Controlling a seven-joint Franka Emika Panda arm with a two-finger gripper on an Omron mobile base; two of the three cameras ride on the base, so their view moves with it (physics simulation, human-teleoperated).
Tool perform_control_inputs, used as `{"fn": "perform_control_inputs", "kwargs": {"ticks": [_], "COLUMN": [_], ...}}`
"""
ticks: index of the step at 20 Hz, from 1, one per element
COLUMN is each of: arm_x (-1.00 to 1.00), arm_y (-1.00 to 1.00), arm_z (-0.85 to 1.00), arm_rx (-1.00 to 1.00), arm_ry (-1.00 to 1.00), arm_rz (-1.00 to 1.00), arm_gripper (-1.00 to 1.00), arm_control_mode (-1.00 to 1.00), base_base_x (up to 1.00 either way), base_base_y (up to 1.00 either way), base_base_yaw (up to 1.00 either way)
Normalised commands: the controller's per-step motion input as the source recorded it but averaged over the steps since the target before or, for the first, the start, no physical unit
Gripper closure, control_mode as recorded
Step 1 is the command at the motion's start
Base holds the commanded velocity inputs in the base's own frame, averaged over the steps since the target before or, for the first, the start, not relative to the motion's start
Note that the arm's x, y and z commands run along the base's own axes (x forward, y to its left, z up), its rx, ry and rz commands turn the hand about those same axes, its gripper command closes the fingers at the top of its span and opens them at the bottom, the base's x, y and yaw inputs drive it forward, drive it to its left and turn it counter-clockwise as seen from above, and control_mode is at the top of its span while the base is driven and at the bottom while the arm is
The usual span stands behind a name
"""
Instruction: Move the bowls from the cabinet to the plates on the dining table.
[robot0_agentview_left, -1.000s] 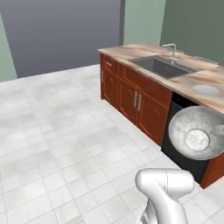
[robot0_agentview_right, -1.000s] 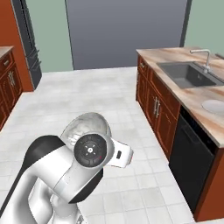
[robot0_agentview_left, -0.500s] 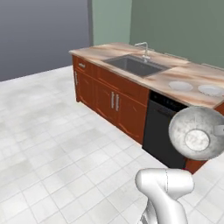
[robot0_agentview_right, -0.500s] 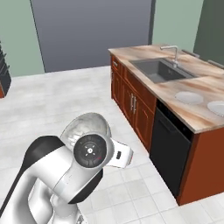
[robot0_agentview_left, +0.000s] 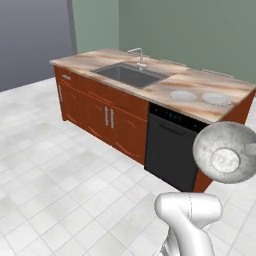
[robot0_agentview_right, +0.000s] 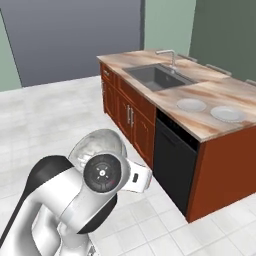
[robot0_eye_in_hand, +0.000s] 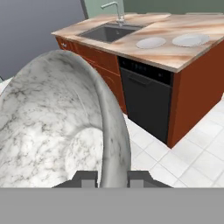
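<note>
My gripper (robot0_eye_in_hand: 113, 178) is shut on the rim of a mottled grey-silver bowl (robot0_eye_in_hand: 57, 127), one finger inside and one outside. The bowl (robot0_agentview_left: 225, 152) hangs in the air in front of the island's near end, its inside turned toward the left base camera. In the right base view the bowl (robot0_agentview_right: 97, 142) peeks out behind my wrist. Two pale plates (robot0_agentview_left: 182, 95) (robot0_agentview_left: 216, 99) lie side by side on the marble dining table (robot0_agentview_left: 200, 80), right of the sink. The hand view has them (robot0_eye_in_hand: 150, 42) (robot0_eye_in_hand: 190, 40) ahead, beyond the bowl. The cabinet is out of view.
A sink (robot0_agentview_left: 127, 74) with a faucet (robot0_agentview_left: 137, 54) is set in the table top. Below it are low red-brown cabinets (robot0_agentview_left: 100, 112) and a black dishwasher front (robot0_agentview_left: 172, 145). White tiled floor (robot0_agentview_left: 60, 190) spreads between me and the island.
The whole picture has shifted: the base has moved, so the island with its plates now stands more fully in view. The bowl stays gripped in the same pose.
</note>
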Motion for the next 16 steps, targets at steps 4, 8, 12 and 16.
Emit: {"fn": "perform_control_inputs", "kwargs": {"ticks": [4,8,12,16], "arm_x": [0.00,0.00,0.00,0.00], "arm_y": [0.00,0.00,0.00,0.00], "arm_z": [0.00,0.00,0.00,0.00], "arm_rx": [0.00,0.00,0.00,0.00], "arm_ry": [0.00,0.00,0.00,0.00], "arm_rz": [0.00,0.00,0.00,0.00], "arm_gripper": [1.00,1.00,1.00,1.00], "arm_control_mode": [1.00,1.00,1.00,1.00], "base_base_x": [-0.06,0.00,0.00,0.01], "base_base_y": [-0.10,0.00,0.39,0.69], "base_base_yaw": [-0.09,-0.01,-0.10,-0.18]}}
